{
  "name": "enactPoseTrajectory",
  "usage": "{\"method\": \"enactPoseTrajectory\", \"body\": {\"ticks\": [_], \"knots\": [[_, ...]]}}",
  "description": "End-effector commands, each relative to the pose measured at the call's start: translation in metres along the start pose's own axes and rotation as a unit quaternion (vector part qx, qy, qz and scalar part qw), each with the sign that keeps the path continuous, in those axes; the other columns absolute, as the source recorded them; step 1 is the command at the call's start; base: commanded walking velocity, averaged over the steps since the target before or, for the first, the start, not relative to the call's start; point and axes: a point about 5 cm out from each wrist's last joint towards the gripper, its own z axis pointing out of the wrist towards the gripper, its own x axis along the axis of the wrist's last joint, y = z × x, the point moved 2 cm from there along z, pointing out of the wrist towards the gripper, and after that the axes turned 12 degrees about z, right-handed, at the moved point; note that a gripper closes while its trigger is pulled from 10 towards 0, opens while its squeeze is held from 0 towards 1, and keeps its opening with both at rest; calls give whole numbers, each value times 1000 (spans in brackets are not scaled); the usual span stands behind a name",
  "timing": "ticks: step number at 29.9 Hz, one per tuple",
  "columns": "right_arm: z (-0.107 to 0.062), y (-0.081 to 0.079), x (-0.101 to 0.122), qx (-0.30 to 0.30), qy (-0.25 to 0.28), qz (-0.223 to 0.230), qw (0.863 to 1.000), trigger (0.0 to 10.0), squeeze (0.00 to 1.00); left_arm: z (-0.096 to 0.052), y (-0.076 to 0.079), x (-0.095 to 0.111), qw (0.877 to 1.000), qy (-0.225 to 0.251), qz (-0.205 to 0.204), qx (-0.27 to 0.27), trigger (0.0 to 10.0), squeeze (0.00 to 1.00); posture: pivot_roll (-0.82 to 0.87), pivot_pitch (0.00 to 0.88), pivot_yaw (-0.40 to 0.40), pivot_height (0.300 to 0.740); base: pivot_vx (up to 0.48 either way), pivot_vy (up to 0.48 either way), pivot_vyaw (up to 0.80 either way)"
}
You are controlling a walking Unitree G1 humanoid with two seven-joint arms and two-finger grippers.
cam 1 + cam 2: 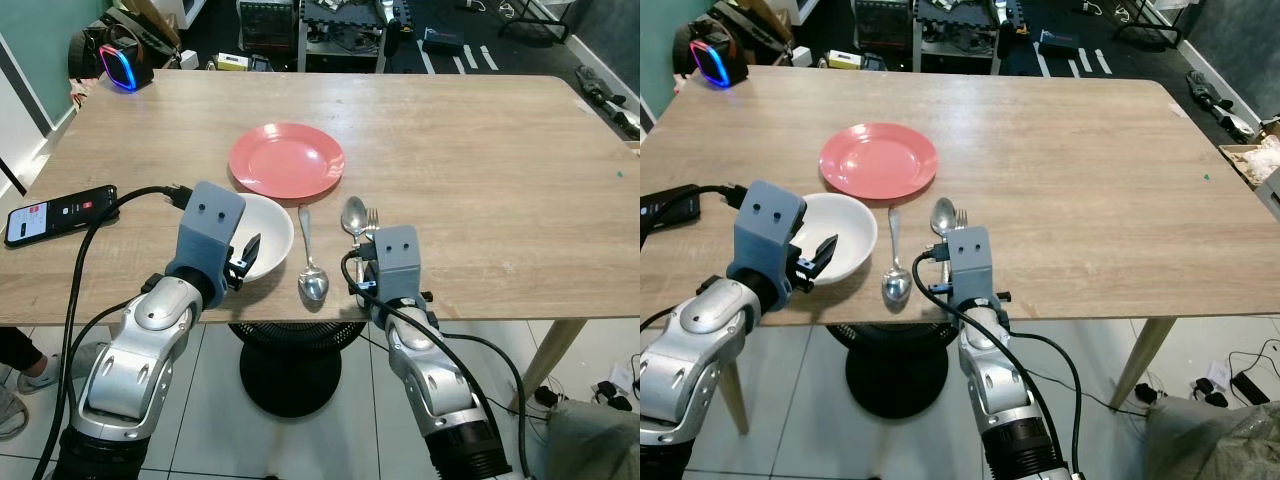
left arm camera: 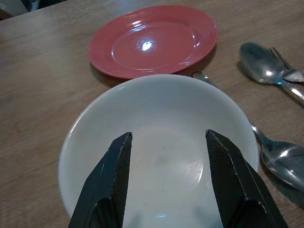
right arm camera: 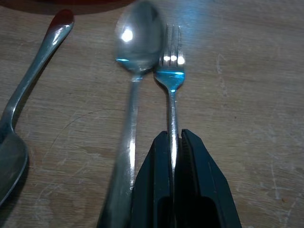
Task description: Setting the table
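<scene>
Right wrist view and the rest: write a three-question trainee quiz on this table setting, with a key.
1. True or false: the right gripper has its jaws shut on the fork.
2. Which dish sits beneath the left gripper's open jaws? A. red plate B. white bowl C. phone
3. Fill in: the spoon between the bowl and the fork lies with its bowl end toward the table's ____ edge.

Key:
1. True; the jaws pinch the fork's handle.
2. B, the white bowl; the red plate lies beyond it.
3. Near; the other spoon, beside the fork, points the opposite way.
</scene>
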Motion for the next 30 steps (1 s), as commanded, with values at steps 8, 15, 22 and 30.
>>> {"method": "enactPoseTrajectory", "body": {"ticks": [8,15,22,30], "knots": [[-1,22,-33,-35,-85,13,996,0,0,-3,-2,-4,1000,-10,-3,8,10000,0,62,187,47,740,0,0,0],[11,27,-14,-25,-55,-1,998,10000,0,-2,-1,-4,1000,-9,-5,7,10000,0,62,185,48,740,0,0,0],[17,24,-14,-13,-72,1,997,10000,1000,-3,-2,-4,1000,-9,-4,10,10000,0,65,185,45,740,0,0,0],[24,24,-14,-20,-97,29,995,10000,0,-3,-2,-4,1000,-9,-6,12,10000,0,59,184,34,740,0,0,0]]}}
